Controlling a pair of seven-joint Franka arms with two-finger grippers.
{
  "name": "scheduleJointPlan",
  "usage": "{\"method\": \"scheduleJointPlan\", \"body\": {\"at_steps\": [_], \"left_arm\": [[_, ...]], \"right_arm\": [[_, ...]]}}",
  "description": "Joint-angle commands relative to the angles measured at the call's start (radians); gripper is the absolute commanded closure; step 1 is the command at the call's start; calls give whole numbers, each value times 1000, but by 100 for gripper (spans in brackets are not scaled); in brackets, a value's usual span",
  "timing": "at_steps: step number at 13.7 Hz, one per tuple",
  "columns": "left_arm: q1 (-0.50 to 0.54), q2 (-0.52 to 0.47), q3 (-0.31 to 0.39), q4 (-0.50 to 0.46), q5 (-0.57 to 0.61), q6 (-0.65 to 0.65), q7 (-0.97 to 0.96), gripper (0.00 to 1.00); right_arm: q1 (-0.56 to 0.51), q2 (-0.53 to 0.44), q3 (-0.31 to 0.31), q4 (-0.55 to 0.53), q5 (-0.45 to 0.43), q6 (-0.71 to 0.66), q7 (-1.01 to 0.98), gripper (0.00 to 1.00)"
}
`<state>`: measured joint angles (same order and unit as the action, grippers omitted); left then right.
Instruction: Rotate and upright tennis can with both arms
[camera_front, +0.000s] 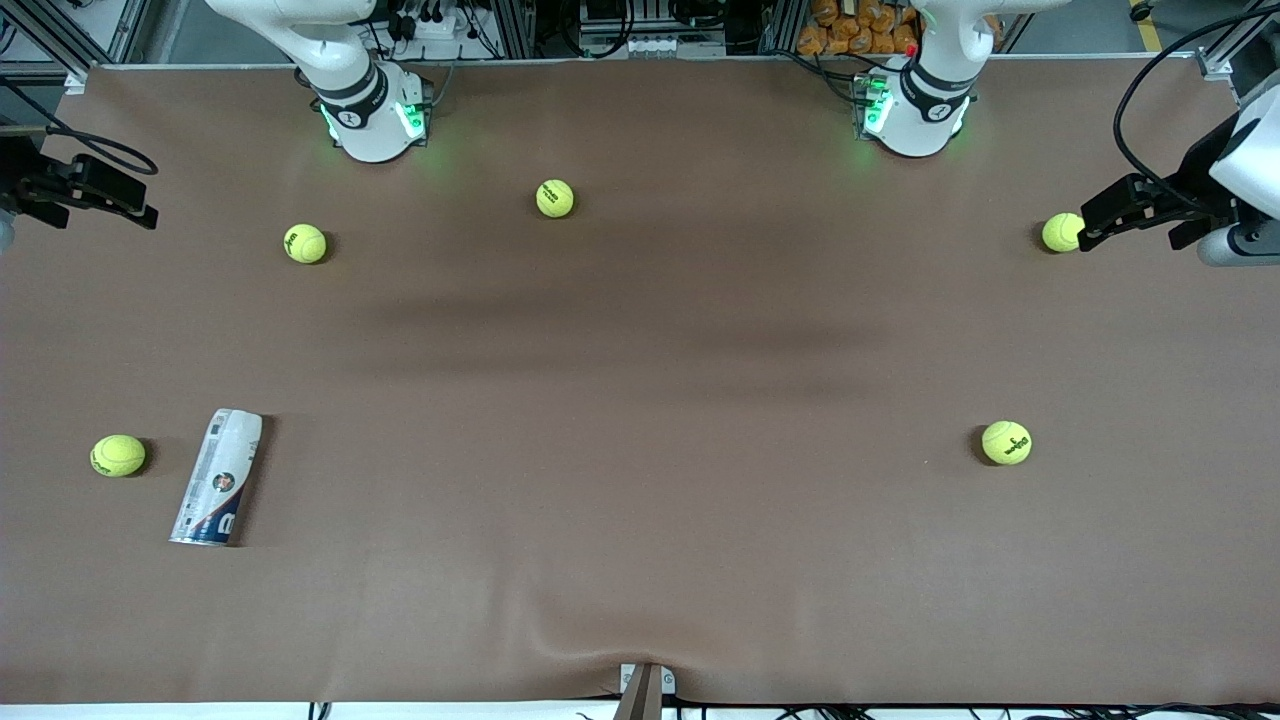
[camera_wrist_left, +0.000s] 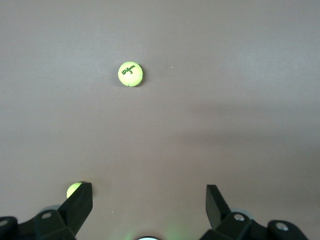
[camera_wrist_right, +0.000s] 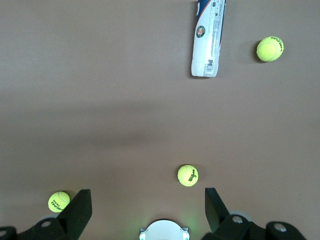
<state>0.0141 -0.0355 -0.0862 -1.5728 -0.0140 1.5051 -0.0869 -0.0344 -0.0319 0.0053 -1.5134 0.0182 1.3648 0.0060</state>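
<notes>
The tennis can (camera_front: 218, 478) lies on its side on the brown table, toward the right arm's end and near the front camera. It is a slim white and dark-blue cylinder with a small round portrait. The right wrist view shows the tennis can (camera_wrist_right: 208, 37) too, well away from my right gripper (camera_wrist_right: 148, 200), which is open and empty. In the front view the right gripper (camera_front: 135, 205) hangs over the right arm's end of the table. My left gripper (camera_front: 1100, 222) hovers over the left arm's end of the table. It is open and empty in the left wrist view (camera_wrist_left: 149, 200).
Several yellow-green tennis balls lie scattered: one (camera_front: 118, 455) beside the can, two (camera_front: 305, 243) (camera_front: 555, 198) nearer the bases, one (camera_front: 1006, 442) toward the left arm's end, one (camera_front: 1062, 232) by the left gripper. The arm bases (camera_front: 370, 115) (camera_front: 915, 110) stand along the table's edge.
</notes>
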Motion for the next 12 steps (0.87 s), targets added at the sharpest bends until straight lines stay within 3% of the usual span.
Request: {"method": "scheduleJointPlan", "body": {"at_steps": [1,9,12], "left_arm": [[4,2,-1,10,-10,-14,15,0],[9,3,0,10,-12,-16,13,0],[38,8,2,10,-43,-33,15,0]], "right_arm": [[7,-23,-8,-21,0,10,8,0],[4,-3,-10,-21,0,29,8,0],[-19,70,-10,-21,-6,60,8,0]]}}
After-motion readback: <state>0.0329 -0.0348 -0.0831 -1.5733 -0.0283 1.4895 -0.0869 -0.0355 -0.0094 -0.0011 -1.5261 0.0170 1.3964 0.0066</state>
